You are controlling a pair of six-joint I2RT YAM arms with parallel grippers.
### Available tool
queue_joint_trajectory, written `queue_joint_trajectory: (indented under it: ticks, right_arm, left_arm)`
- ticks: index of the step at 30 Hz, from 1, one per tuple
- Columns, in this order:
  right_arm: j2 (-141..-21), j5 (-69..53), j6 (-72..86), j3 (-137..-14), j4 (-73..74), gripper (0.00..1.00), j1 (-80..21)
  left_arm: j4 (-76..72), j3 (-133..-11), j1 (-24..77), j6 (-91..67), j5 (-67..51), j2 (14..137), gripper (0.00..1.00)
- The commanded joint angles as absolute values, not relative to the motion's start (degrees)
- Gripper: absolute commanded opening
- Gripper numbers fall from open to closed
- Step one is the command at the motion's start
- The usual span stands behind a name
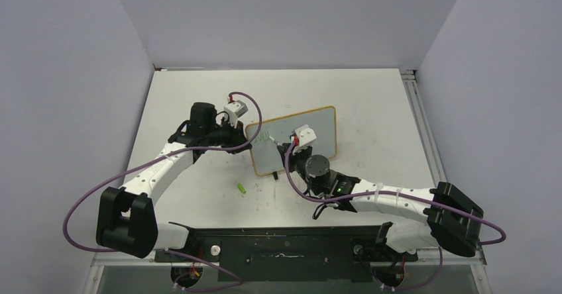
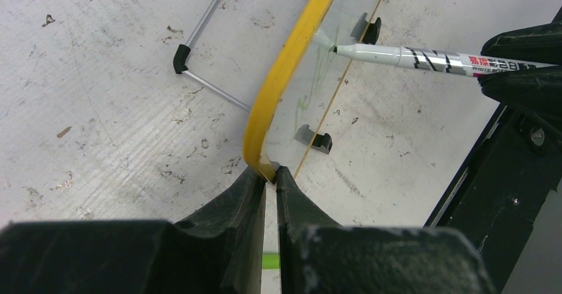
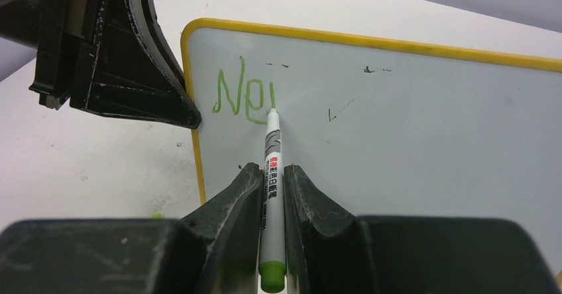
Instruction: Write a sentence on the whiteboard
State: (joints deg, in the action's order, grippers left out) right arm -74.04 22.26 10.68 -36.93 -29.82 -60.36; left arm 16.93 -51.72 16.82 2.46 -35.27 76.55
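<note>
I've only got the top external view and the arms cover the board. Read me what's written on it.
Observer: In the right wrist view the sentence reads "Ne" plus one upright stroke, in green, near the upper left corner of the whiteboard.
Operator: Tell me where the pen tip is.
Observer: The marker has its tip against the board at the foot of that stroke. The right gripper is shut on its barrel.
Operator: Report the left arm's grip.
Observer: The left gripper is shut on the board's yellow frame, on the side where the writing starts.
</note>
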Motion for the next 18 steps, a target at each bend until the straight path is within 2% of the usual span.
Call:
queue_joint_trajectory:
  ticks: [1,18]
  right_arm:
    - [-72.91,24.30,11.75,-35.90,-29.27,0.05,-59.84]
    - [-72.62,25.20,12.96,-34.36,-28.71,0.05,-60.00]
  left_arm:
    - [18.02,-53.86,17.67,3.01,-36.44,76.58,0.00]
    - [18.06,-53.78,17.67,3.10,-36.31,76.61,0.00]
